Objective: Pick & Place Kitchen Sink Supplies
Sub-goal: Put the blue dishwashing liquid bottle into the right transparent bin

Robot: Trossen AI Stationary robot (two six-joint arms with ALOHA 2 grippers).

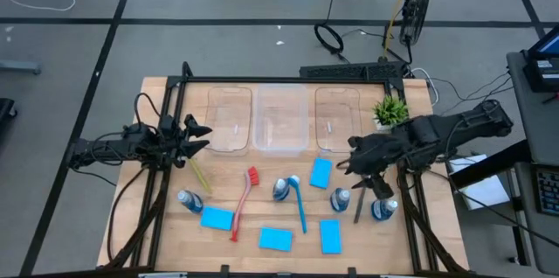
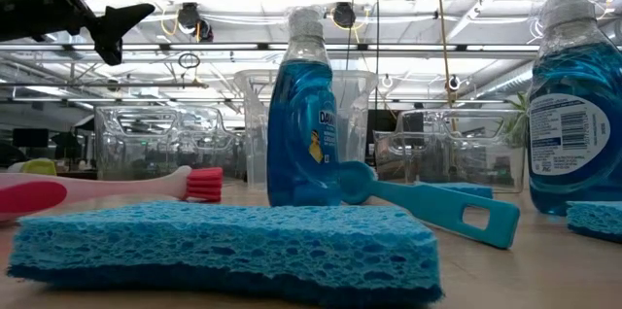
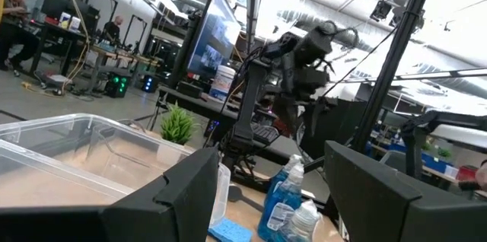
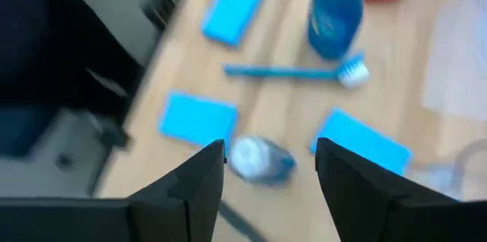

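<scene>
The supplies lie spread over the near half of the wooden table [image 1: 157,252]: blue sponges [image 1: 275,239], blue bottles with grey caps, and slim brushes in red [image 1: 243,201], blue [image 1: 297,204], yellow-green [image 1: 199,176] and grey [image 1: 358,206]. My right gripper [image 1: 343,164] hangs open in the air, slanting down over the right-hand items. In the right wrist view my right gripper [image 4: 270,158] frames a bottle [image 4: 262,158] far below its fingers without touching it. My left gripper [image 1: 201,138] waits open above the table's left side, with nothing between its fingers.
Three clear plastic bins [image 1: 279,119] stand in a row along the far edge, with a small green potted plant [image 1: 390,110] to their right. A sponge [image 1: 321,172] and a bottle [image 1: 340,199] lie just below my right gripper. Another bottle [image 1: 382,210] stands near the right edge.
</scene>
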